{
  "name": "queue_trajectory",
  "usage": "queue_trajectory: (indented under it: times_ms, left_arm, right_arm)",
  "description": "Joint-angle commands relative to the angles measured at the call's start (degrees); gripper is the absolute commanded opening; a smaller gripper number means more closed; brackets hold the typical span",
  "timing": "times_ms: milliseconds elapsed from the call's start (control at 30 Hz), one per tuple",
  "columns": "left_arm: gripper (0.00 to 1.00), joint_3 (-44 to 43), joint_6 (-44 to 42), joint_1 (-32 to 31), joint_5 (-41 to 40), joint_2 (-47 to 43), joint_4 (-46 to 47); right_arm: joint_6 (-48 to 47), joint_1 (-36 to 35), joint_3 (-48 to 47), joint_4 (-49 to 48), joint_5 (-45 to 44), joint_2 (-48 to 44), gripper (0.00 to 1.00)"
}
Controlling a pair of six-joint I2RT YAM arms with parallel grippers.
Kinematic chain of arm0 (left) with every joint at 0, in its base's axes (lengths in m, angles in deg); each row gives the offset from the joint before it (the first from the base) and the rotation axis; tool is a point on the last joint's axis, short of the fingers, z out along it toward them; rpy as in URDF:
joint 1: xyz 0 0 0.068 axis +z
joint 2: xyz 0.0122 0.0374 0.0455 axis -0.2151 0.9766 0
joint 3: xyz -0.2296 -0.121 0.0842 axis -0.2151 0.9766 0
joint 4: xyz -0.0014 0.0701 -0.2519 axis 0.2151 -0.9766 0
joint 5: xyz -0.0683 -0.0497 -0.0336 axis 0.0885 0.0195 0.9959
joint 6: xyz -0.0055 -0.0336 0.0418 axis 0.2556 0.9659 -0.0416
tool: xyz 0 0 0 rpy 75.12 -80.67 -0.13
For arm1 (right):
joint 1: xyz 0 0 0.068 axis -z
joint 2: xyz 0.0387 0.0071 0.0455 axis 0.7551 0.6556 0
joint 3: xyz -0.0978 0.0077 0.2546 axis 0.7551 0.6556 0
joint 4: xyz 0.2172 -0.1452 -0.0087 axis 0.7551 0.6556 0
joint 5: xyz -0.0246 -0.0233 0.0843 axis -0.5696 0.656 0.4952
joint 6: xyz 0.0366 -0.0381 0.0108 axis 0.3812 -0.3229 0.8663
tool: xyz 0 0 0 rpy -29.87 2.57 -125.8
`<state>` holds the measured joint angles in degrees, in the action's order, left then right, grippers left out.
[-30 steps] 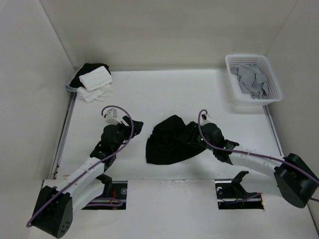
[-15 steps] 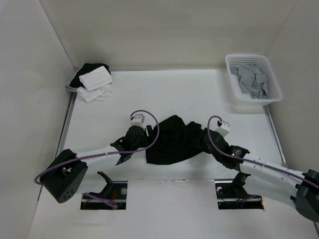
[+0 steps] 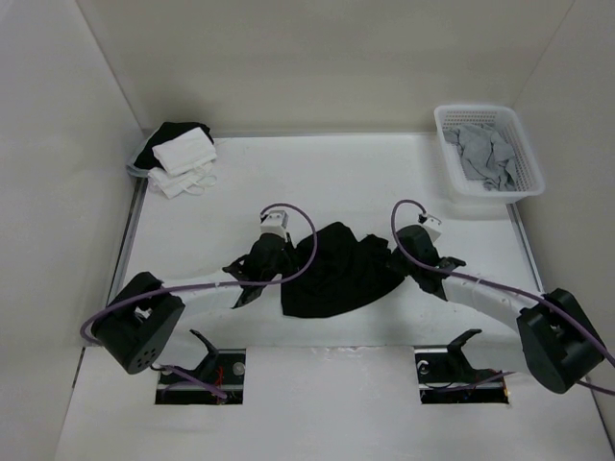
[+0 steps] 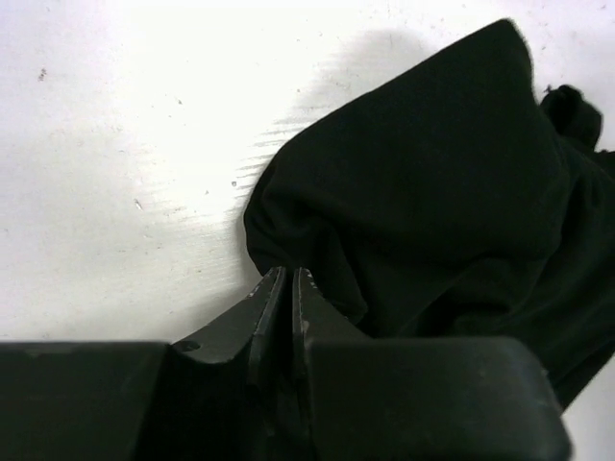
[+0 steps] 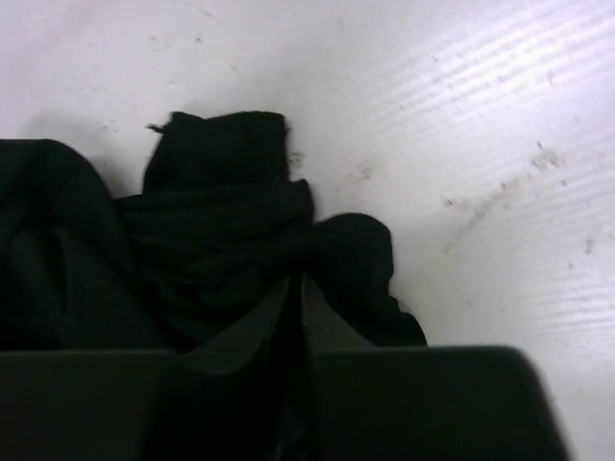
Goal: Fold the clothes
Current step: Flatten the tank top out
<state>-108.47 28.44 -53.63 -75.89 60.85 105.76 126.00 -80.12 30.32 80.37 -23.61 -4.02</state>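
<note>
The shirt [image 3: 338, 274] lies bunched mid-table [image 3: 327, 182], with bare room at 12 o'clock. The left claw [image 4: 286, 275], fingers together, touches its 9 o'clock edge; a pinch is unclear. The right claw [image 5: 296, 280] is shut at its 3 o'clock edge. Both were wider before.

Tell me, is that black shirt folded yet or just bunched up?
Bunched up, not folded. The black T-shirt lies in a rumpled heap with irregular creases and a ragged outline.
</note>
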Motion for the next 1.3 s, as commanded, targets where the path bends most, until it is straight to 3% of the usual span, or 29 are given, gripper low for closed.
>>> queue_trajectory:
  times_ms: [0,233,300,367,533,767,833,900,967,1000,1033,1133,1267]
  left_arm:
    - [0.03,-2.15,2.48,2.05,1.89,-9.00,0.95]
    - [0.02,-4.79,6.88,5.83,6.11,-23.44,-4.86]
    - [0.02,-5.66,7.50,6.36,6.90,-26.08,-6.18]
    - [0.03,-6.02,8.29,6.45,6.82,-27.31,-7.15]
    - [0.03,-2.59,11.45,9.17,6.73,-30.74,-7.15]
    - [0.03,-0.57,13.39,11.99,9.10,-30.22,-5.13]
    - [0.03,-0.39,13.65,12.25,9.37,-29.96,-4.52]
    - [0.03,-0.39,13.65,12.34,9.72,-29.61,-3.99]
    - [0.03,-1.27,13.92,12.69,10.07,-29.25,-3.72]
    - [0.03,-2.05,14.09,12.78,10.16,-29.34,-3.72]
    - [0.03,-3.11,14.35,12.78,10.33,-29.86,-3.81]
    - [0.03,-6.35,14.62,12.26,10.07,-31.97,-4.42]
    - [0.03,-11.11,15.23,11.55,9.02,-37.33,-6.44]
  right_arm:
    - [-2.33,0.82,-6.01,-6.77,3.34,-3.54,0.03]
    - [-7.26,-0.85,-12.09,-1.34,-2.72,-15.68,0.01]
    - [-6.48,-1.38,-12.53,2.35,-3.17,-17.02,0.20]
    - [-2.98,-1.38,-9.57,6.74,-2.12,-15.88,0.50]
    - [3.79,-1.91,1.60,5.62,-1.41,-13.68,0.60]
    - [8.37,-4.54,3.81,4.48,-1.59,-8.51,0.68]
    - [8.90,-4.63,3.73,2.64,-0.80,-5.52,0.66]
    - [9.17,-4.63,3.20,-1.31,2.01,-2.00,0.54]
    - [8.64,-4.11,2.15,-6.76,3.95,0.20,0.20]
    - [8.12,-3.85,1.27,-7.91,2.56,-0.49,0.09]
    - [6.81,-4.10,-0.21,-8.01,-0.41,-2.06,0.05]
    - [-1.25,-7.95,-9.50,-1.98,-10.42,-9.60,0.02]
    - [-11.99,-13.41,-22.17,4.81,-17.40,-19.55,0.02]
